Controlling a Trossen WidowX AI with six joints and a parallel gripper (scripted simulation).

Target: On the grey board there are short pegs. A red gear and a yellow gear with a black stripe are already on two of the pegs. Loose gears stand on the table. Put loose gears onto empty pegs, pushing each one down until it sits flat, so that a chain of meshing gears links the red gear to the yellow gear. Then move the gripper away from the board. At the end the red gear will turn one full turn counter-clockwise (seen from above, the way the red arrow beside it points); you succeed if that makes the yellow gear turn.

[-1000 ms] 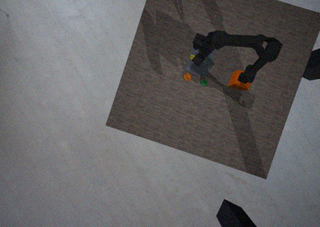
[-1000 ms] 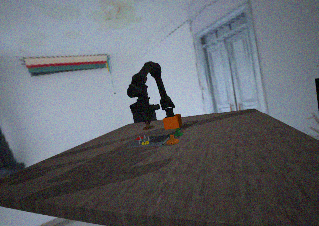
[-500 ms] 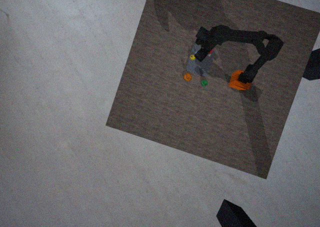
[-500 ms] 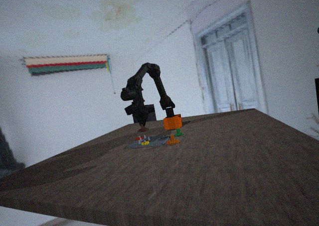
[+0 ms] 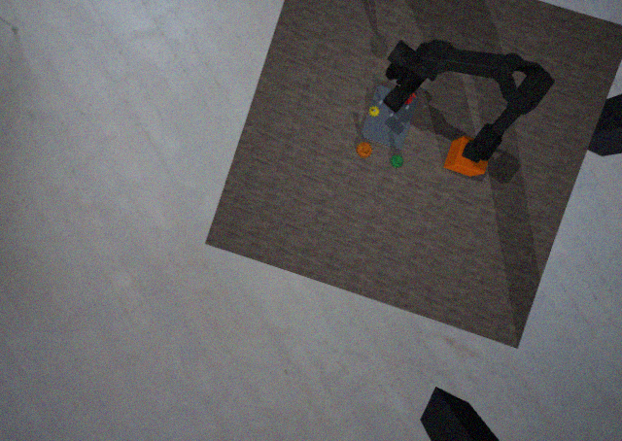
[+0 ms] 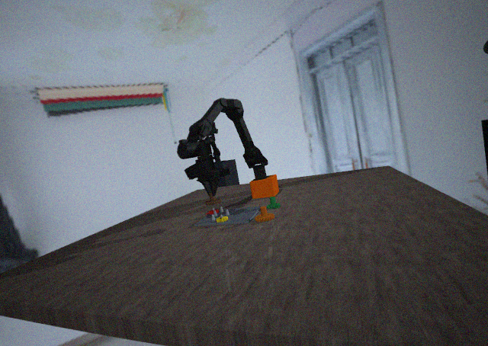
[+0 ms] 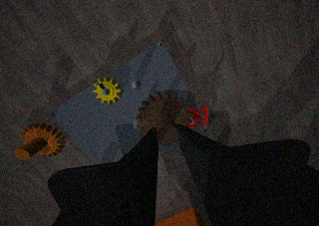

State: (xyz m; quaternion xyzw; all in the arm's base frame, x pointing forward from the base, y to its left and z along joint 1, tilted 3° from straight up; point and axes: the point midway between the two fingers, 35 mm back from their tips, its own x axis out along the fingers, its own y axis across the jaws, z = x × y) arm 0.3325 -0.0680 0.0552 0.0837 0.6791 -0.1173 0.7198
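Note:
My gripper (image 6: 212, 196) (image 7: 165, 129) is shut on the handle of a brown gear (image 6: 213, 201) (image 7: 160, 111). It holds the gear above the grey board (image 5: 384, 132) (image 6: 241, 217) (image 7: 82, 117), beside the red gear (image 5: 411, 98) (image 6: 212, 212) (image 7: 194, 117), which it partly covers in the wrist view. The yellow gear (image 5: 371, 111) (image 6: 222, 219) (image 7: 114, 92) sits on its peg. Bare pegs show, one peg (image 7: 136, 81) near the yellow gear. A loose orange gear (image 5: 363, 150) (image 6: 264, 217) (image 7: 46, 137) and a green gear (image 5: 397, 161) (image 6: 273, 205) stand off the board.
The arm's base stands on an orange block (image 5: 460, 162) (image 6: 264, 187) to the board's side. The arm arches over from it and hides part of the board in the top view. The orange and green gears stand close to the board's edge. Shadows darken the board.

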